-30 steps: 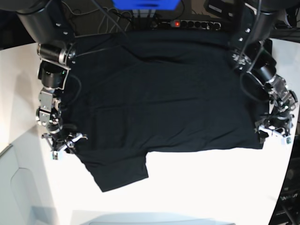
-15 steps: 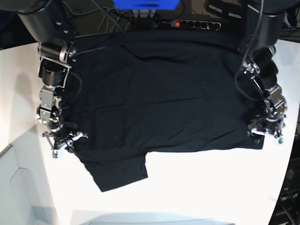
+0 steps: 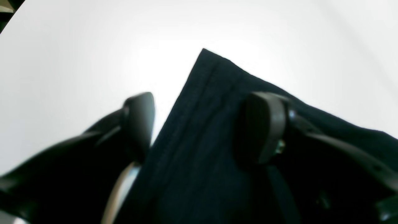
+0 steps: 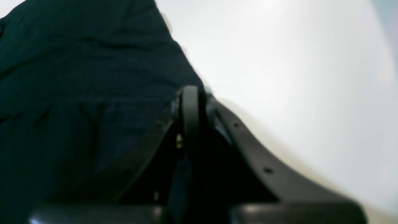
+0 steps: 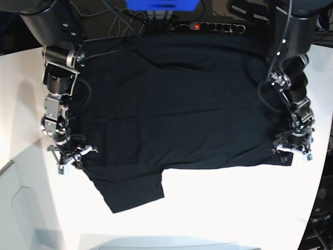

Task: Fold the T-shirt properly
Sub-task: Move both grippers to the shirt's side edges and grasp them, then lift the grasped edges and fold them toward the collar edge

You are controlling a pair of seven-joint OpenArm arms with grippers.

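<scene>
The black T-shirt (image 5: 177, 104) lies spread flat on the white table (image 5: 234, 208), plain side up, with one sleeve (image 5: 135, 190) pointing toward the front. At its left edge, just above that sleeve, my right gripper (image 5: 73, 156) is shut; in the right wrist view the T-shirt (image 4: 77, 77) edge runs into the closed right gripper (image 4: 190, 105). My left gripper (image 5: 292, 149) sits at the shirt's front right corner. In the left wrist view the left gripper (image 3: 199, 124) is open, its fingers (image 3: 261, 127) straddling the T-shirt (image 3: 211, 81) corner.
A power strip (image 5: 208, 26) with cables and a blue object (image 5: 161, 4) sit behind the table's far edge. A grey bin (image 5: 15, 208) stands at the lower left. The table's rounded edge (image 5: 312, 208) runs close to the left gripper.
The left gripper has come down at the shirt's front right corner. The right gripper has closed on the shirt's left edge.
</scene>
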